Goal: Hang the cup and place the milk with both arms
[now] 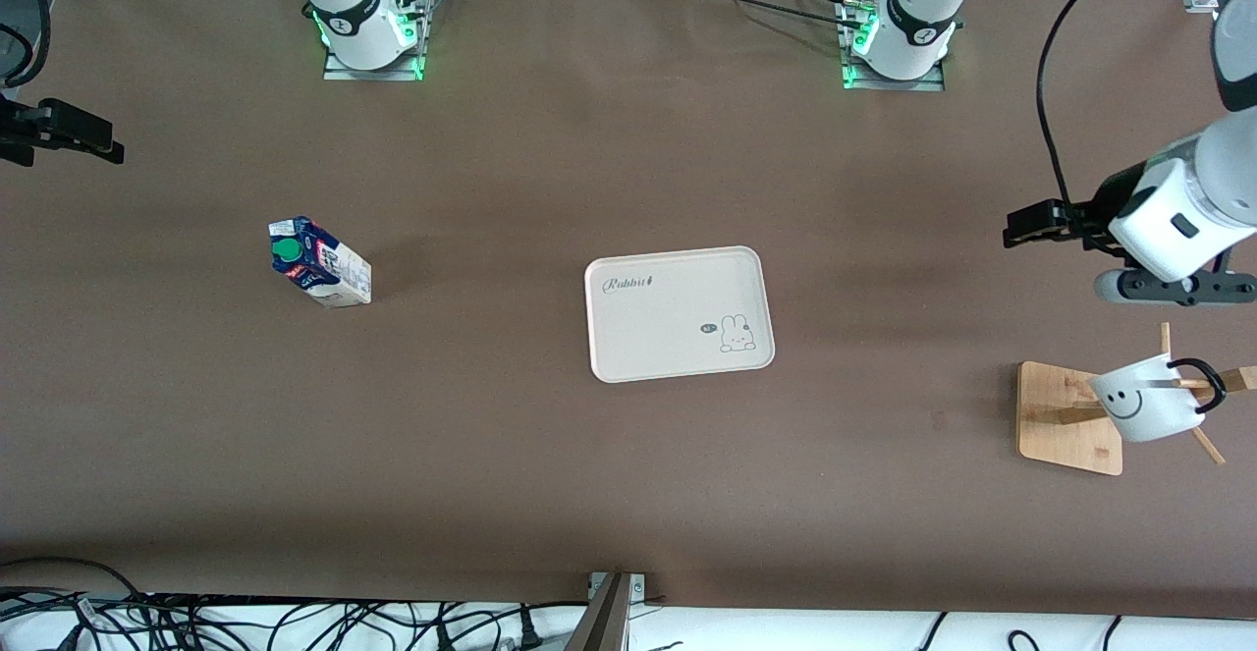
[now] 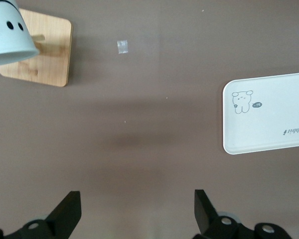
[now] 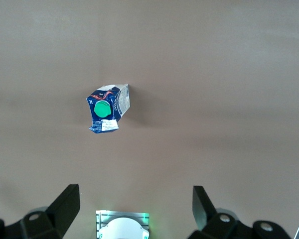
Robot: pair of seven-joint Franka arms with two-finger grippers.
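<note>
Blue-and-white milk [image 1: 320, 263] stands upright on the brown table [image 1: 550, 474], glossy card with a round green cap, toward the right arm's end. Its right gripper [image 1: 59, 131] hovers over that end, fingers spread, clearly the closer arm. Mid-table lies the smooth cream tray [image 1: 678, 283]. Then the ceramic cup [image 1: 1144, 401] hangs on the wooden rack [image 1: 1065, 420], left gripper [image 1: 1026, 229] spread above.

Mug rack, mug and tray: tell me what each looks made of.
Mug rack: light wood, unpainted by the look; tan base and pegs.
Mug: probably glazed ceramic; smooth white, black loop handle.
Tray: likely matte plastic; cream, printed rabbit, rounded raised rim.
</note>
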